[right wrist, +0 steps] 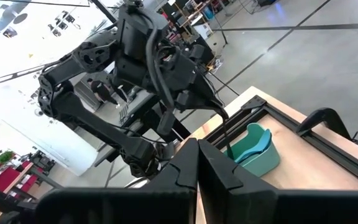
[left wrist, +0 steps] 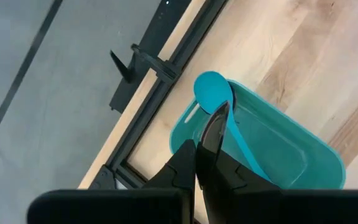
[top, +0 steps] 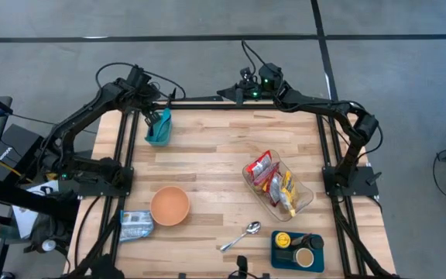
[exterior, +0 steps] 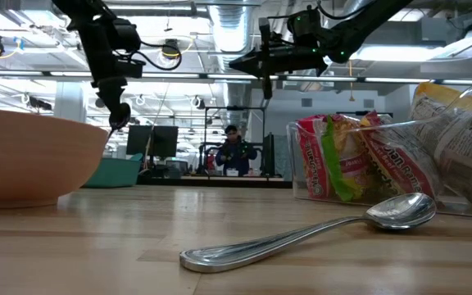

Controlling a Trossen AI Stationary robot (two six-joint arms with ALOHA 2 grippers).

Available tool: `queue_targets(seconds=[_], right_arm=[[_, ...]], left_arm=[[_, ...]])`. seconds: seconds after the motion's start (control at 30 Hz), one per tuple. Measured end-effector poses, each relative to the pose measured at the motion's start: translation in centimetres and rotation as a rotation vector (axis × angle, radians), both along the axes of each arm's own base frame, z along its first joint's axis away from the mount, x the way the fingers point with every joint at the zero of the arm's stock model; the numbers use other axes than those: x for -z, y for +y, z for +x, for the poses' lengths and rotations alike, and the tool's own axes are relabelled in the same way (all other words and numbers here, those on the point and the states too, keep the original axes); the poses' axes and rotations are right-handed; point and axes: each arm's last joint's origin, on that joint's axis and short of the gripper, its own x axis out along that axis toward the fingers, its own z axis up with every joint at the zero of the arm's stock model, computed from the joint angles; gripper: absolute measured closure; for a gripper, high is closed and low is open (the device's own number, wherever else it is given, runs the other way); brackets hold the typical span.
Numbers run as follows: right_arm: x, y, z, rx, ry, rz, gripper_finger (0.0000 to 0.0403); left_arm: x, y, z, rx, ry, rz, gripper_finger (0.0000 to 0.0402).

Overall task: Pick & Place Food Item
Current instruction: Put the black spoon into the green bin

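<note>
The food packets are seen lying in the clear container, their long axis running diagonally across the surface from the teal bin toward the blue tray. The right gripper is held closed and empty over the back edge, just across from the container, while the left gripper, shut on a thin, shiny utensil, is poised above the teal bin. The right arm is judged the nearer, with a reach toward the container's near end called for.

Two black jointed arms, looping black cables, green indicator lights, tapered dark fingers.
</note>
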Motion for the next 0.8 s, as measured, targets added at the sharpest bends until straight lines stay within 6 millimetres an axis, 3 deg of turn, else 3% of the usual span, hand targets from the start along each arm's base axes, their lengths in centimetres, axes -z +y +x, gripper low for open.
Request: queue_targets(seconds=[0.8], right_arm=[[0.00, 0.11, 0.00, -0.041, -0.002, 0.002, 0.0403]], left_arm=[[0.54, 0.75, 0.47, 0.085, 0.043, 0.020, 0.0395]])
